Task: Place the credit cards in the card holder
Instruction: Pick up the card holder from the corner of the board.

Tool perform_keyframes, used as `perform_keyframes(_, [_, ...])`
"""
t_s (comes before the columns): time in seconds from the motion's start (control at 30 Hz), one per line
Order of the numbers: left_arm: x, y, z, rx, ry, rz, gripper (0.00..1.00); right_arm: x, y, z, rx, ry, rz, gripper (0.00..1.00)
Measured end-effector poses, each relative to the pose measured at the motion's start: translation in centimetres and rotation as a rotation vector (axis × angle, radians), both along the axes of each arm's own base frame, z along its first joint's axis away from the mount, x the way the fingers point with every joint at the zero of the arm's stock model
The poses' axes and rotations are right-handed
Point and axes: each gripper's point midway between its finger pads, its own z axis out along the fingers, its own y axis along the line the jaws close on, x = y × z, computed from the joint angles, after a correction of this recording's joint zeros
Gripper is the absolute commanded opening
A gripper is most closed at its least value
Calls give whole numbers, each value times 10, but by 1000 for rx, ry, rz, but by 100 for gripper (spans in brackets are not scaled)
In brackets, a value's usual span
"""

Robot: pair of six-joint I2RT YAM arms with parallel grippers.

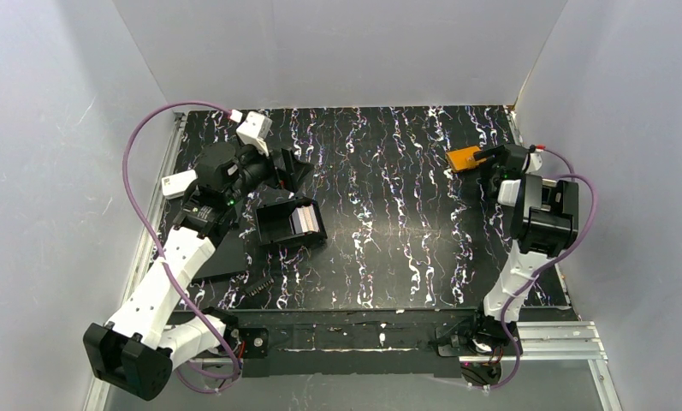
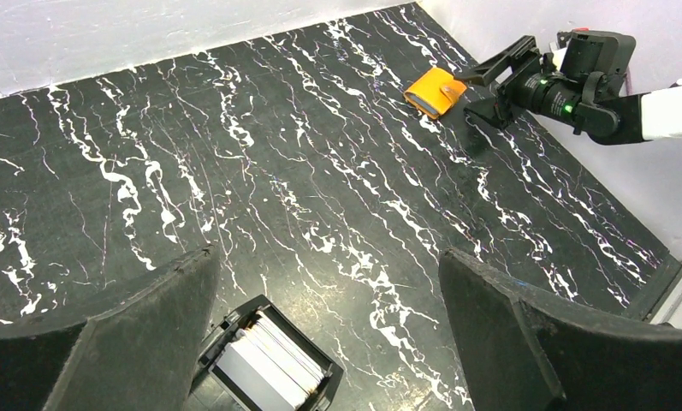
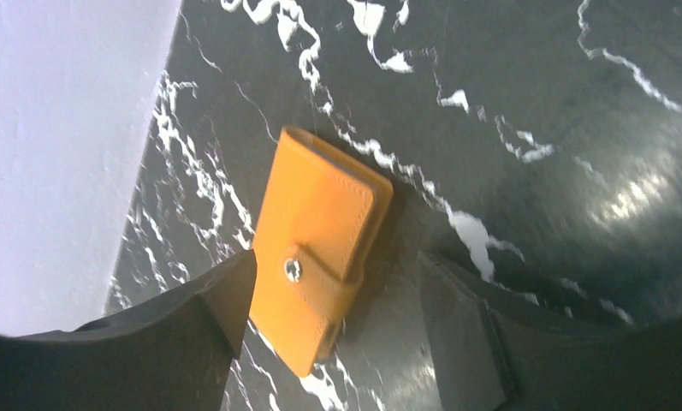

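The credit cards stand as a pale stack in a black open box tray at the left; they also show low in the left wrist view. My left gripper is open and empty, above and behind the tray. The card holder, an orange-tan wallet snapped shut by its tab, lies flat at the far right; it also shows in the left wrist view and the right wrist view. My right gripper is open, its fingers either side of the wallet's near end, not clamped.
A white rounded box and a flat black rectangle lie near the left arm. White walls close in the back and both sides; the wallet lies close to the right wall.
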Motion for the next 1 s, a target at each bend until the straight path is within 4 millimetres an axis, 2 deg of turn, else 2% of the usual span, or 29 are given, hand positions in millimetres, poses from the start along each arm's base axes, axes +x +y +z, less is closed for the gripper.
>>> perform_keyframes(0.13, [1,-1,-3,2,7,0,99,22,-6,-3,51,-62,24,53])
perform_keyframes(0.2, [2,-1,-4,3,13,-1,99,32,-4,-7,70,-76,47,37])
perform_keyframes(0.3, [4,-2,-8,4,26,-3,99,41,3,-14,103,-86,92,4])
perform_keyframes(0.37, [5,-4,-11,2,37,-5,99,47,11,-9,134,-118,131,1])
perform_keyframes(0.43, [5,-6,-13,-4,48,-12,99,44,27,-9,161,-128,192,1])
perform_keyframes(0.53, [11,-15,-22,-24,101,-37,99,-1,87,-10,213,-127,314,1])
perform_keyframes(0.57, [17,-22,-33,-46,157,-50,99,-39,133,-8,235,-90,418,1])
perform_keyframes(0.63, [21,-33,-53,-84,263,-66,99,-76,197,7,247,-72,613,1])
perform_keyframes(0.67, [25,-39,-63,-103,315,-76,99,-87,212,14,251,-72,667,1])
perform_keyframes(0.7, [29,-51,-73,-144,401,-101,99,-100,224,26,261,-81,722,1])
perform_keyframes(0.73, [34,-63,-93,-167,497,-126,95,-109,230,42,265,-109,760,1])
perform_keyframes(0.9, [32,-96,-130,-272,759,-220,90,-128,255,89,302,-190,868,1])
perform_keyframes(0.93, [27,-103,-143,-287,832,-242,90,-134,262,100,313,-211,894,1])
perform_keyframes(1.0, [20,-108,-152,-301,901,-265,90,-143,273,119,336,-248,937,1])
